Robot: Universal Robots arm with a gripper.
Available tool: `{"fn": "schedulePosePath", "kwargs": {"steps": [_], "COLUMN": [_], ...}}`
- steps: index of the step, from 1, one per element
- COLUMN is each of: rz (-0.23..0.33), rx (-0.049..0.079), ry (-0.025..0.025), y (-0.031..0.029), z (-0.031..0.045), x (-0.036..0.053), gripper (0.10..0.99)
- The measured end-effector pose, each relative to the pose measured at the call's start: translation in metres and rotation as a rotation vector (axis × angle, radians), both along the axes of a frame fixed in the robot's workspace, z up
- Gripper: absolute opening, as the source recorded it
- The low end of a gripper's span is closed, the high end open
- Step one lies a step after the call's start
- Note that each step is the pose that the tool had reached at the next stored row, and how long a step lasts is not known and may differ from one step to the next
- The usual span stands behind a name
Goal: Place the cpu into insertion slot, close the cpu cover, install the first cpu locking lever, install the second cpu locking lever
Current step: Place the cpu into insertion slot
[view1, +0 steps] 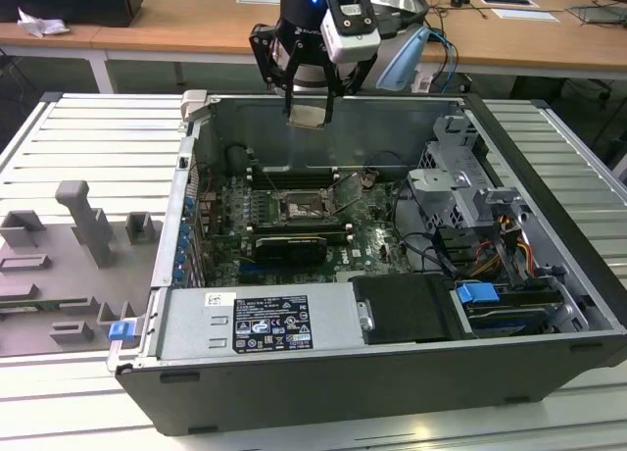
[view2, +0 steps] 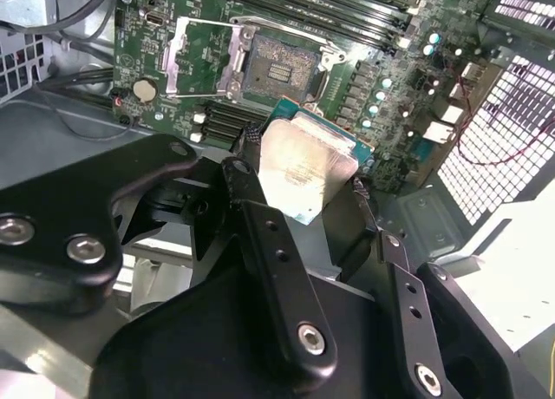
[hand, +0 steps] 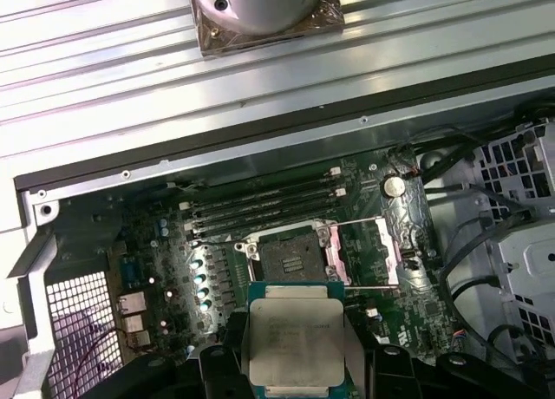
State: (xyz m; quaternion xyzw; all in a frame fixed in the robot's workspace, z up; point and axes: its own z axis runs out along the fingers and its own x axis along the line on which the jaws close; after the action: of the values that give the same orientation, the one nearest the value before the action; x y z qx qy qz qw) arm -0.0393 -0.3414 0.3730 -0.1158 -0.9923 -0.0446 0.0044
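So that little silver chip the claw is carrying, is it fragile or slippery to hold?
Probably stiff: the cpu sits flat though the gripper pinches only two of its edges. Likely slippery, since its metal top looks smooth and shiny. Possibly fragile: it looks thin, a metal cap over a green board rim, so a drop could hurt it.

The cpu (hand: pixel 293 338) shows dull silvery metal; the computer case (view1: pixel 323 397) matt grey.
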Motion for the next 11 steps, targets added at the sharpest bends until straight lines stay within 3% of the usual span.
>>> {"fn": "schedulePosePath", "kwargs": {"steps": [11], "rz": [-0.057], "rx": [0.000], "ry": [0.0000], "y": [0.0000], "z": [0.0000], "x": [0.0000], "gripper": [0.529]}}
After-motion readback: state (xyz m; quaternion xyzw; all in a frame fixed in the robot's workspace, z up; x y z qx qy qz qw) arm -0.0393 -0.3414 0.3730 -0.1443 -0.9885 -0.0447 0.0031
